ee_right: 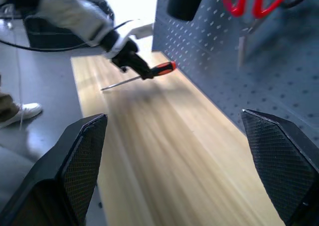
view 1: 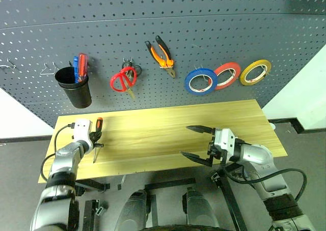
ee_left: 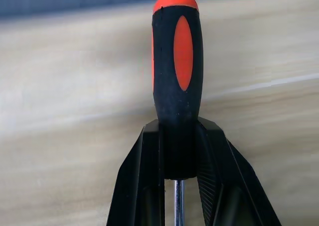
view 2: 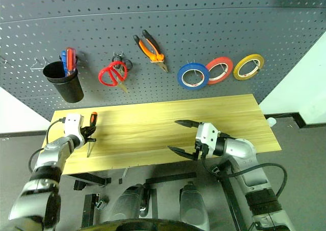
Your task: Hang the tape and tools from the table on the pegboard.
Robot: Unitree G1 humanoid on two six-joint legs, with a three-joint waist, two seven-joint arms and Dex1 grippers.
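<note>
Left wrist view: the left fingers (ee_left: 149, 186) clamp the screwdriver (ee_left: 177, 81) at its handle's lower end. Right fingers (view 1: 196, 143) gape wide over the surface (view 1: 153, 134), holding nothing.

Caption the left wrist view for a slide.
Left pincer shut on the screwdriver by its orange-and-black handle, over the table.

Head stereo pair down over table (view 1: 153, 134); wrist views close along it.
</note>
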